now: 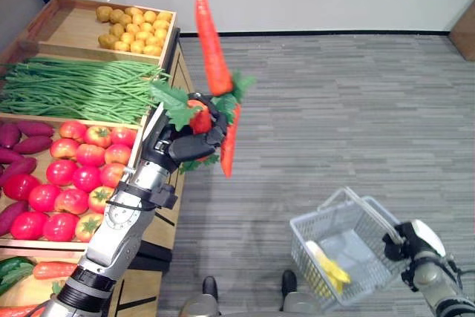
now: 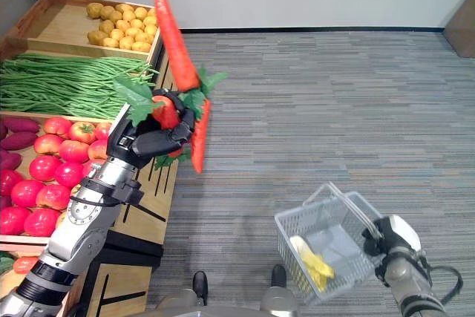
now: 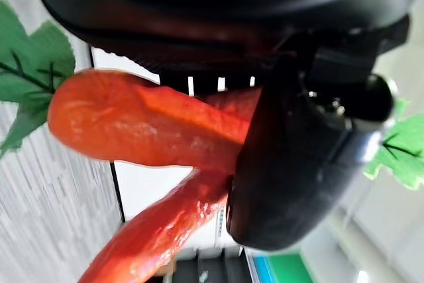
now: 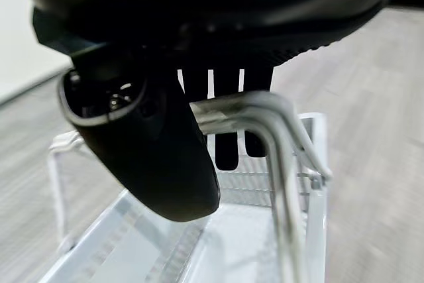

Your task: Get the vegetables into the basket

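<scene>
The left hand (image 1: 189,139), clamped around leafy orange carrots (image 1: 211,42), should swing right and lower before releasing over the grey wire basket (image 1: 349,246), whose handle the right hand (image 1: 415,246) grips.

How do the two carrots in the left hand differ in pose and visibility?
The upper carrot points up and away from the left hand, its full length showing. The lower carrot hangs tip down beside the fingers, and looks shorter from here. Both are orange with green leaves at the gripped ends, and both are clamped together in that hand, above the floor and apart from the basket.
</scene>
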You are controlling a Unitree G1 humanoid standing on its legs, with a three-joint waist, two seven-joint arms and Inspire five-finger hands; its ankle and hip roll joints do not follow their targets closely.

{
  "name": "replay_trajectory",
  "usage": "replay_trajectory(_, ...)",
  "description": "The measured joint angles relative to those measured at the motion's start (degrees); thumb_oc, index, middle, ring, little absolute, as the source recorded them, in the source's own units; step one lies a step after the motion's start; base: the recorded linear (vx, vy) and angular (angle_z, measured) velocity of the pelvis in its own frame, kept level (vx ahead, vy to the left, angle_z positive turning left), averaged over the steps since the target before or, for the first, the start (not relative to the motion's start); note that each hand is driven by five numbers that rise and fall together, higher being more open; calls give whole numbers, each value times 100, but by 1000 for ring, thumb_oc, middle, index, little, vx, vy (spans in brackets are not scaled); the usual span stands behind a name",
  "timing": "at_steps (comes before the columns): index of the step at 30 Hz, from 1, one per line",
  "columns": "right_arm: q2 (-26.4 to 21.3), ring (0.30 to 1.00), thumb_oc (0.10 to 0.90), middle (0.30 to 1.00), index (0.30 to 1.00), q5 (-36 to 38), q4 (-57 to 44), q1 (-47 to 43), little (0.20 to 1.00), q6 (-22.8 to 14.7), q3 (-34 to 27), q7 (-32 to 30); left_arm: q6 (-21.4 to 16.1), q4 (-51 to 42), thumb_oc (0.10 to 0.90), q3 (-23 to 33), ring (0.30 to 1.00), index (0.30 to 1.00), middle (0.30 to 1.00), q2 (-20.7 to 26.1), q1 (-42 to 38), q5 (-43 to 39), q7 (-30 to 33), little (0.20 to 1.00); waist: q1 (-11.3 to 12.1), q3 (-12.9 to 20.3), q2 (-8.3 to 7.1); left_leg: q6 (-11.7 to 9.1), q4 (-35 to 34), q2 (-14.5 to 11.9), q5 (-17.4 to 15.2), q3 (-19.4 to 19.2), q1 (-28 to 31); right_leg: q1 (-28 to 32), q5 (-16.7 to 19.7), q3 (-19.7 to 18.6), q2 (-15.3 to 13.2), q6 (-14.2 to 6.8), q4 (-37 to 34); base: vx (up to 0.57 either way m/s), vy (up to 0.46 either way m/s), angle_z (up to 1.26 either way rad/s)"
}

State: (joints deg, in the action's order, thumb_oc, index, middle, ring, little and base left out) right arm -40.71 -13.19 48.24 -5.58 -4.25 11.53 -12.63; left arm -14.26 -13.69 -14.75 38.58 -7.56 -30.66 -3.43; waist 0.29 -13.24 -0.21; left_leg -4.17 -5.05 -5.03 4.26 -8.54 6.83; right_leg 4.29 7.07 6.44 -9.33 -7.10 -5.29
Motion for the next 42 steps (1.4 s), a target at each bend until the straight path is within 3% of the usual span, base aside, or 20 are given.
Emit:
replay_trajectory(3,-106,300,400,300,300,-29,-632,-445,300,-25,483,24,-3,-100,400,-495,300,300,300,339,-575,575,-55,300,-5,21,37,-25,1,-41,20,0,0,-1,11,0,41,16,0,12,-26,0)
replay_trajectory(10,-137,300,400,300,300,-28,-791,-1302,300,-193,943,14,-266,-238,400,-1511,300,300,300,804,-1559,1422,-67,300,-6,43,74,-36,3,-56,29,-3,10,3,17,2,61,23,27,0,0,0)
replay_trajectory(14,-199,300,400,300,300,-18,-608,-1925,300,-287,1457,16,-406,-225,400,-2580,300,300,300,1415,-2567,1880,-90,300,5,101,170,-44,2,-60,33,0,4,0,17,10,66,24,29,0,0,0)
replay_trajectory(19,-121,300,400,300,300,30,-528,-2251,300,-396,1803,14,-687,-236,400,-3419,300,300,300,1417,-3066,2623,-62,300,-28,130,219,-44,2,-60,33,-10,-31,-38,17,8,67,24,30,7,5,0)
replay_trajectory(31,230,300,400,300,300,536,-600,-2251,300,-349,1815,-5,-756,117,400,-3816,300,300,300,1341,-3084,3529,-61,300,-149,145,245,-44,2,-61,32,-34,-25,-50,21,-17,69,31,29,0,0,0)
replay_trajectory(37,371,300,400,300,300,921,-949,-2250,300,-351,1808,-20,-725,1523,400,-3959,300,300,300,597,-2995,4519,-53,300,-209,157,263,-44,2,-67,32,-36,-24,-51,23,-18,73,34,30,0,0,0)
replay_trajectory(42,607,300,400,300,300,1146,-1082,-2247,300,-348,1807,-23,-604,2013,400,-3828,300,300,300,262,-2727,5064,164,300,-256,160,269,-43,1,-73,32,-59,-12,-54,25,-31,81,37,30,0,0,0)
